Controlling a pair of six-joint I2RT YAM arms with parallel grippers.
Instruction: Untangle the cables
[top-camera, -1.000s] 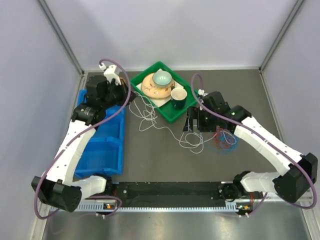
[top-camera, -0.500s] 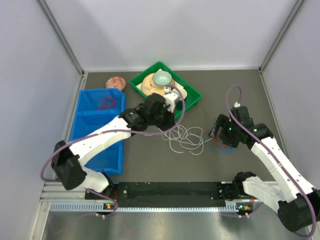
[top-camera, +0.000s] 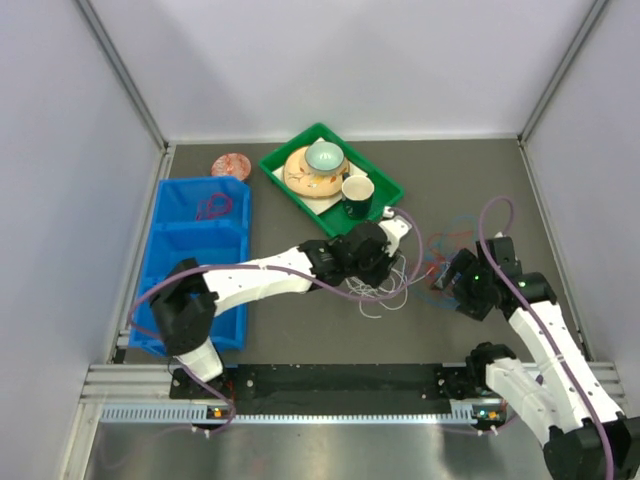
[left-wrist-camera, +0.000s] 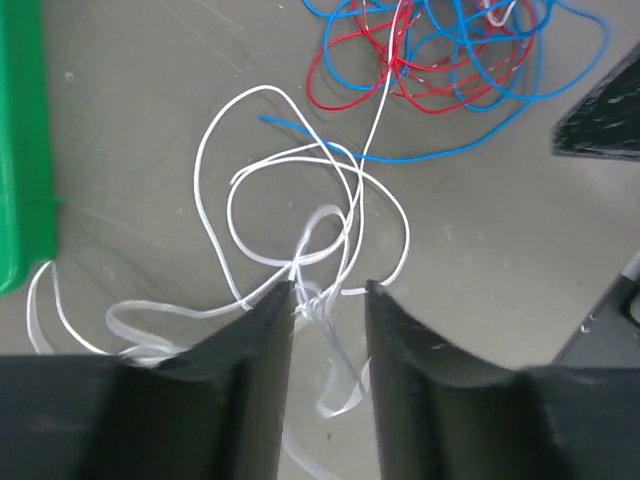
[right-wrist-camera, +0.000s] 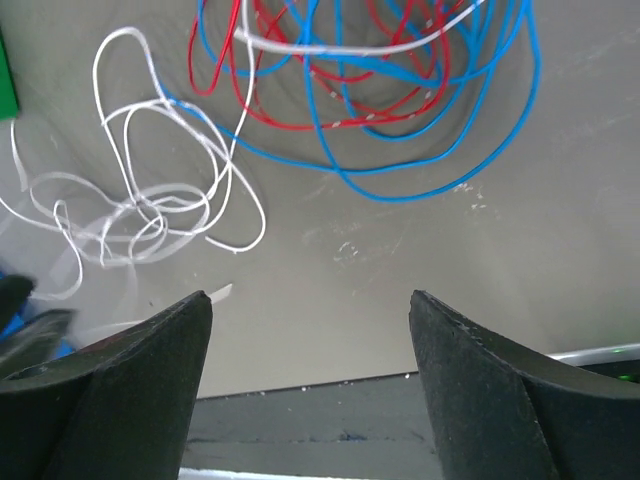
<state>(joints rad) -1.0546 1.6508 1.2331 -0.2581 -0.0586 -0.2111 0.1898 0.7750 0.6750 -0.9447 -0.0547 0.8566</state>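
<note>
Top: left arm stretched low across table (top-camera: 300, 330), left gripper (top-camera: 397, 238) over white cable (top-camera: 380, 295); right arm folded, right gripper (top-camera: 447, 275) beside it. Left wrist: jaws narrowly parted, white strands loose in gap. Right wrist: jaws wide; blue cable (right-wrist-camera: 430, 175) & red cable (right-wrist-camera: 345, 120) tangled ahead of tips, apart from them.

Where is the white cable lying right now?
In the top view the white cable lies mid-table in loose loops, on the near side of the green tray. It sits right at the left gripper's jaws, with the red and blue tangle just to its right.
</note>
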